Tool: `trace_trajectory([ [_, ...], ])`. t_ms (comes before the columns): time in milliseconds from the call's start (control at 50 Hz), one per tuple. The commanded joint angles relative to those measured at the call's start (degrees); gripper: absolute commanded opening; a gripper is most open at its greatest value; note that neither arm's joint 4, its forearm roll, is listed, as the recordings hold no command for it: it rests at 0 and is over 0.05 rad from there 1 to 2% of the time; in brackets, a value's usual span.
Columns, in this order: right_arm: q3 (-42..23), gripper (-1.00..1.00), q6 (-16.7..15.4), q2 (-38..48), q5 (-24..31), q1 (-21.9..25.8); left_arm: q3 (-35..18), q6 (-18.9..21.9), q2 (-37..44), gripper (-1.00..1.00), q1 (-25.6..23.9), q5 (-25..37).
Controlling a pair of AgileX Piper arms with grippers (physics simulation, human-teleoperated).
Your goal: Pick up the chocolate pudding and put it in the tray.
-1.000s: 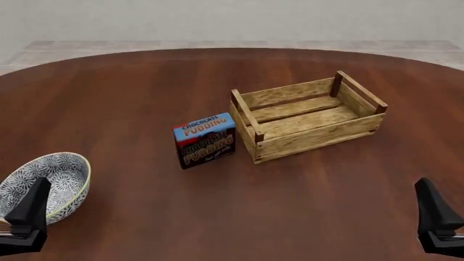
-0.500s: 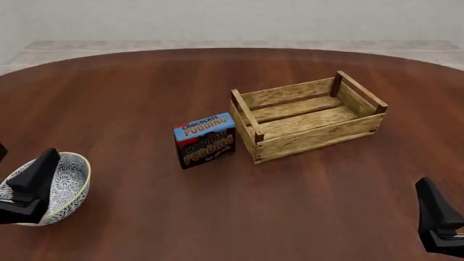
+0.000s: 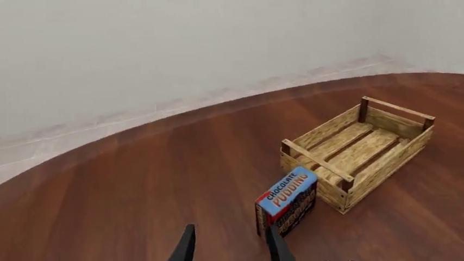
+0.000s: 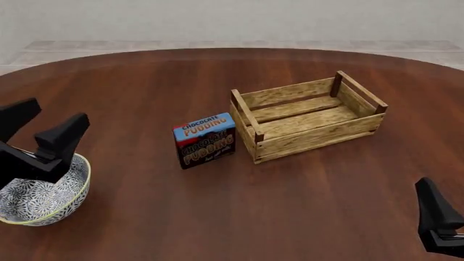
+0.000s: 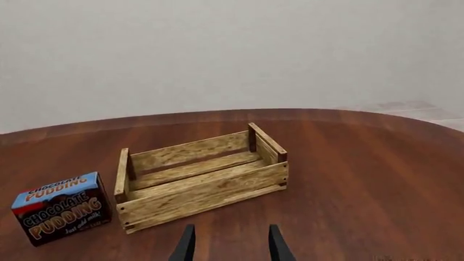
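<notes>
Left gripper in the front view has its two dark fingers spread apart with nothing between them, hovering above the patterned bowl at the table's left edge. Pudding stands upright mid-table, just beside the short end of the tray, whether touching or not I can't tell. Right gripper only shows one dark finger at the lower right corner, well away from everything.

Left wrist view: fingertips parted, empty, pointing toward the pudding, with the tray right behind it.

Right wrist view: right gripper has both fingertips apart, holding nothing. Tray sits straight ahead, nothing inside, and the pudding is off its short end.
</notes>
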Motion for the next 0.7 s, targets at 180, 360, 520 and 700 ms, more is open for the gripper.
trace_trajectory([
  [180,0.09,1.00,0.02,-0.01,0.01,0.14,-14.90,4.16,10.77,1.00,-11.06,9.33],
  [360,-0.15,1.00,0.06,0.09,0.09,0.13,-20.67,7.51,14.11,1.00,-15.34,13.52],
  [520,0.05,1.00,-0.08,0.15,-0.06,0.20,-22.71,9.52,16.06,1.00,-20.26,16.39],
  [700,0.07,1.00,-0.20,0.25,-0.17,0.21,-27.79,10.42,19.65,1.00,-23.50,19.79],
])
